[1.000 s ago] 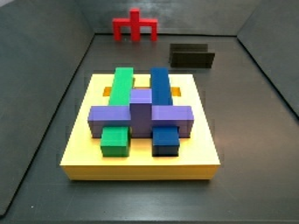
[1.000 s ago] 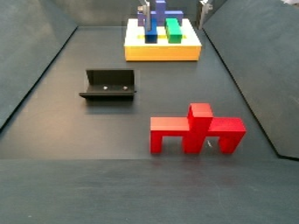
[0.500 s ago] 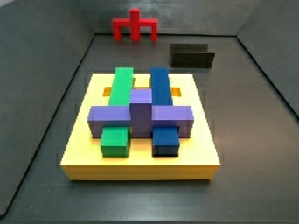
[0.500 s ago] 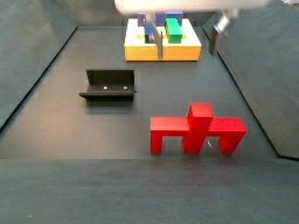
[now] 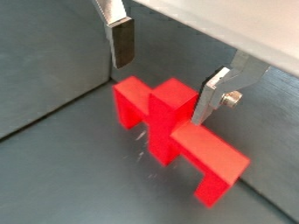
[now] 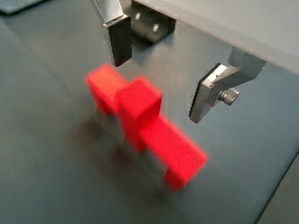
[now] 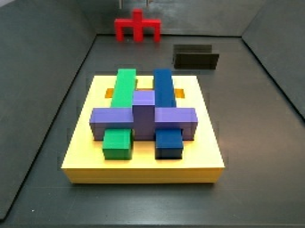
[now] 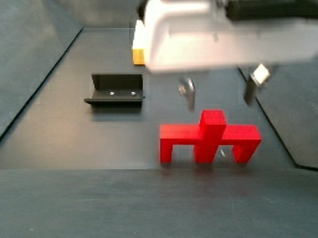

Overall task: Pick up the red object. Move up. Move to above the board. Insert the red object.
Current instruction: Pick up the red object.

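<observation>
Near to far, taking the side view that looks over the red piece [image 8: 209, 139] toward the board.

Red piece: stands on the dark tabletop [image 8: 74, 158] in the foreground, on its three legs, stem up. Not lifted.

Claw [image 8: 221, 92]: directly above the red piece, spread wide, nothing between the fingers. One finger [image 8: 188, 93] hangs to one side of the stem, the other to the opposite side, both above the bar; no contact visible. The white body of the arm blurs the picture above them.

Both wrist views confirm this: claw [image 5: 167, 68] open, the silver fingers [image 5: 122, 41] straddle the red piece [image 5: 176, 131] from above with a gap on each side. In a wrist view the piece [image 6: 142, 124] is motion-blurred.

Fixture [image 8: 117, 90]: on the tabletop beyond the red piece, off to one side, apart from it.

Board [image 7: 145, 138]: farthest from the red piece, well apart. Yellow slab carrying green [image 7: 121, 111] and blue [image 7: 166, 113] bars crossed by a purple block [image 7: 144, 116]. In the side view, the arm partly hides the board.
</observation>
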